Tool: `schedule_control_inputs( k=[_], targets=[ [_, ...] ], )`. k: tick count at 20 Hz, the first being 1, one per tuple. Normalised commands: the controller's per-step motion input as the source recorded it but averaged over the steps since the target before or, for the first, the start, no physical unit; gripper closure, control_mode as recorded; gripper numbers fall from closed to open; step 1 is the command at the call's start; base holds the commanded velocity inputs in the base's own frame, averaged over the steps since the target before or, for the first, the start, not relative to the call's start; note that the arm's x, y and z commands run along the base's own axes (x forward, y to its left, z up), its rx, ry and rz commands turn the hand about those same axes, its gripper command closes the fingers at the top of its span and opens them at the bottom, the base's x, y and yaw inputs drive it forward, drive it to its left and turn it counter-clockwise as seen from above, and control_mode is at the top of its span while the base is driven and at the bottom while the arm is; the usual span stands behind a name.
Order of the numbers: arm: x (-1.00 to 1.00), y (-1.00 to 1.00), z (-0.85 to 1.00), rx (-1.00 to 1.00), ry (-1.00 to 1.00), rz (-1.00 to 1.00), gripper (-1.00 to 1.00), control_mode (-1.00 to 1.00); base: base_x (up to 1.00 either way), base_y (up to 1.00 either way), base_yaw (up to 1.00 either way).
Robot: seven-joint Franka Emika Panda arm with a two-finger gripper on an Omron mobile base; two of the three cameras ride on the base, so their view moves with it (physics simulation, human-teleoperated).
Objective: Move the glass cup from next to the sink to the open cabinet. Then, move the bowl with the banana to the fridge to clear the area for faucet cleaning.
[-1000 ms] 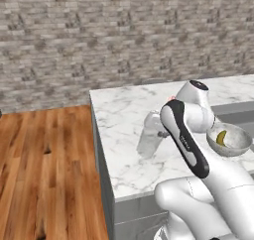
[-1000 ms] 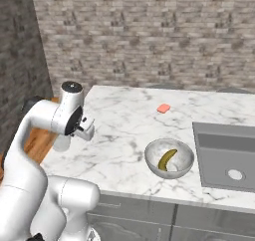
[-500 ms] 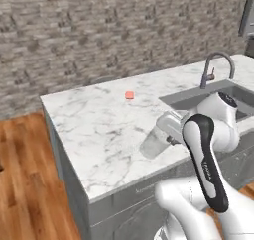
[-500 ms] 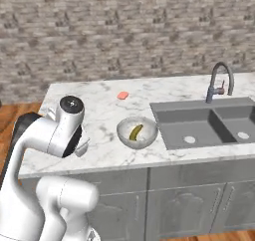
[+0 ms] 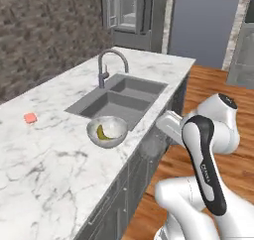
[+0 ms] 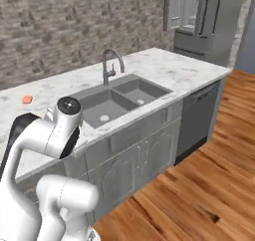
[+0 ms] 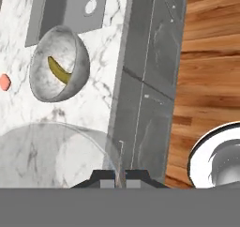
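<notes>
the glass cup (image 7: 51, 153) is in my claw, not on the counter: in the hand view its clear rim curves up from the bottom left, right against my fingertips (image 7: 108, 178), with the marble showing through it. in the left base view the same pale, see-through shape (image 5: 167, 126) sticks out from my wrist, off the near edge of the counter (image 5: 44, 174) and over the wood floor.

so as i judge it, of the 2 steps the 1st is half done. the cup is lifted and being carried, but it is not in the open cabinet yet. a cabinet with glass doors (image 5: 124, 8) stands at the far end of the room, well apart from me; i cannot tell whether that is the one meant.

the 2nd step is untouched. the bowl (image 5: 106, 131) with the banana (image 5: 101, 133) sits on the marble just beside the near corner of the sink (image 5: 116, 101), the faucet (image 5: 108, 65) on the sink's far left side. the tall grey fridge (image 5: 204, 23) is at the far right, well apart from the bowl.

my gripper (image 7: 120, 177) is clamped together on the cup's thin wall, the 2 tips almost meeting with the glass edge between them.
</notes>
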Motion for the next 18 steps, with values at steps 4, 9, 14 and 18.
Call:
schedule_control_inputs(
  k=[4,9,14,18],
  targets=[
    [0.00,0.00,0.00,0.00,0.00,0.00,1.00,1.00,0.00,0.00,-1.00],
    [0.00,0.00,0.00,0.00,0.00,0.00,1.00,1.00,0.05,-0.02,-0.99],
    [0.00,0.00,0.00,0.00,0.00,0.00,1.00,1.00,0.55,-0.37,-0.82],
    [0.00,0.00,0.00,0.00,0.00,0.00,1.00,1.00,0.78,-0.44,-0.73]
  ],
)
